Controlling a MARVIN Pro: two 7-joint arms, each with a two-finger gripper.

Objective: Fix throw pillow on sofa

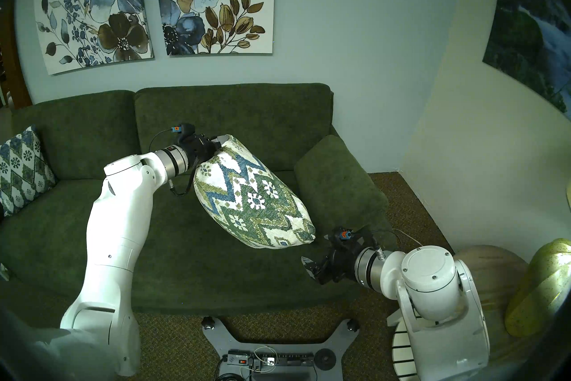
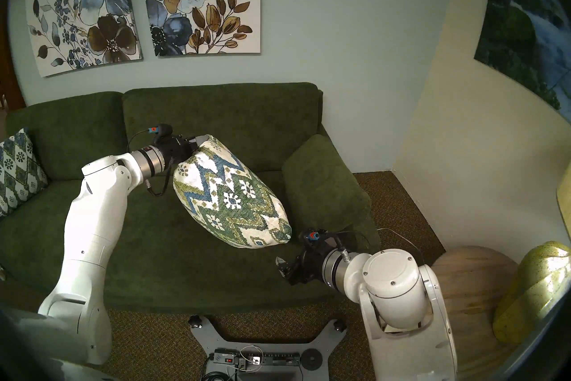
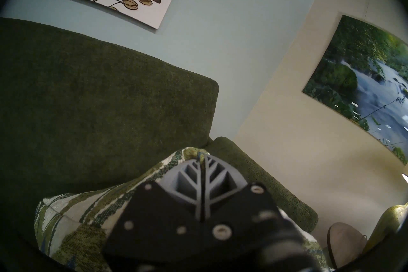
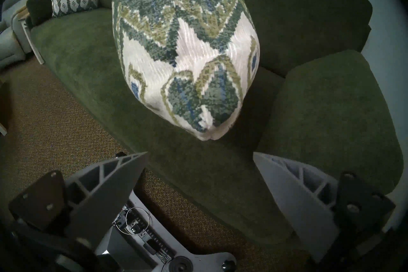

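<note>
The throw pillow (image 1: 247, 194), cream with green-and-blue zigzags and white flowers, hangs tilted over the right seat of the dark green sofa (image 1: 200, 259). My left gripper (image 1: 223, 139) is shut on the pillow's upper corner, seen close in the left wrist view (image 3: 202, 160). The pillow's lower corner (image 4: 207, 132) points down toward the seat's front. My right gripper (image 1: 307, 266) is open and empty, just below and to the right of that lower corner, over the sofa's front edge. Its fingers (image 4: 119, 174) stand wide apart in the right wrist view.
A blue-white diamond-lattice pillow (image 1: 21, 170) leans at the sofa's left end. The padded right arm (image 1: 336, 182) is beside the hanging pillow. A round wooden side table (image 1: 491, 272) and a yellow-green lamp base (image 1: 540, 287) stand at right. My base and a power strip (image 1: 268, 360) lie on the carpet.
</note>
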